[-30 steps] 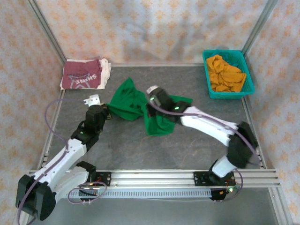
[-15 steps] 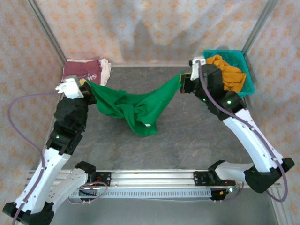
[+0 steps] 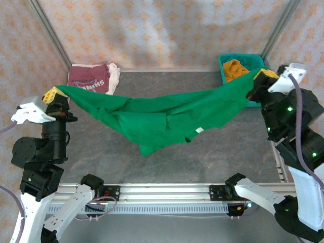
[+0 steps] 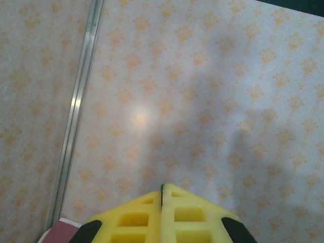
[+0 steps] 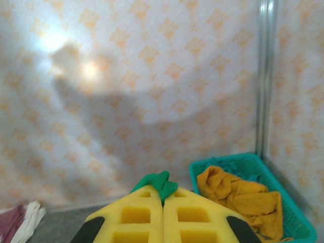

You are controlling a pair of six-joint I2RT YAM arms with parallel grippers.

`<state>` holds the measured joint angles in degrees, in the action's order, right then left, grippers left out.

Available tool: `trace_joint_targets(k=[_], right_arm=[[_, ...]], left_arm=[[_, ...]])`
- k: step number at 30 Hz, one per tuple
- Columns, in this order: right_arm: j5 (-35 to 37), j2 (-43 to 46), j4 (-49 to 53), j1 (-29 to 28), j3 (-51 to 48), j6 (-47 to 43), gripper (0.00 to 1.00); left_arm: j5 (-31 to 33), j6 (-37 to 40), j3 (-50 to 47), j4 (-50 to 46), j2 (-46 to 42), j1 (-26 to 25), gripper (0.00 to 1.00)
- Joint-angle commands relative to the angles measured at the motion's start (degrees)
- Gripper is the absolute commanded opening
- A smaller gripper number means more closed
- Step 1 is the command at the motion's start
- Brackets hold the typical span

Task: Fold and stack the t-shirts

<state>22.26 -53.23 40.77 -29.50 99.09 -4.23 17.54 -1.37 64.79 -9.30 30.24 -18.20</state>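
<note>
The bright green t-shirt hangs stretched in the air across the table, sagging in the middle. My left gripper is raised at the left and shut on one end of it; a sliver of green shows between its yellow fingertips. My right gripper is raised at the right and shut on the other end, with a green bunch poking out above its fingers. The maroon t-shirt with white lettering lies folded at the back left corner.
A teal mesh basket holding orange cloth stands at the back right, just behind my right gripper. Patterned curtain walls and metal frame posts close in the table on three sides. Grey tabletop lies under the hanging shirt.
Both grippers have risen and moved apart, left to the left edge and right to the right edge. The green t-shirt went from a bunched heap to a taut span above the table.
</note>
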Motion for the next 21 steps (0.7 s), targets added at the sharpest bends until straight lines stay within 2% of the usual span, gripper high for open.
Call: trace_joint_targets(k=[1, 6, 10, 12, 14, 16, 19, 21], right_arm=[[4.5, -2.8, 1.5, 0.2, 1.9, -2.6, 0.00], [1.1, -9.8, 3.3, 1.7, 5.8, -2.5, 0.00], [-12.6, -16.1, 4.7, 11.6, 9.0, 5.1, 0.00], [-18.0, -19.8, 4.4, 13.7, 10.5, 7.1, 0.00], [-17.9, -23.4, 4.3, 13.8, 12.9, 7.6, 0.00], [-17.6, -25.0, 4.6, 13.7, 15.3, 7.7, 0.00], [-17.1, -23.4, 2.4, 13.8, 14.5, 7.4, 0.00], [-16.6, -22.1, 3.3, 13.8, 14.6, 7.2, 0.00]], left_arm=[[1.5, 0.9, 0.2, -1.8, -0.1, 0.5, 0.00], [1.1, -0.4, -0.3, -3.5, 2.3, 0.5, 0.00], [0.9, -1.8, -2.2, -2.5, 3.9, 0.5, 0.00], [0.5, -2.5, -2.1, -1.9, 5.4, 0.5, 0.00], [0.1, -3.0, -1.3, -1.5, 7.2, 0.5, 0.00], [-3.4, -3.1, -0.4, -0.8, 8.7, 0.5, 0.00], [-7.1, -4.2, 0.7, 0.0, 10.0, 0.5, 0.00], [-12.7, -4.2, 3.3, -2.6, 11.1, 0.5, 0.00]])
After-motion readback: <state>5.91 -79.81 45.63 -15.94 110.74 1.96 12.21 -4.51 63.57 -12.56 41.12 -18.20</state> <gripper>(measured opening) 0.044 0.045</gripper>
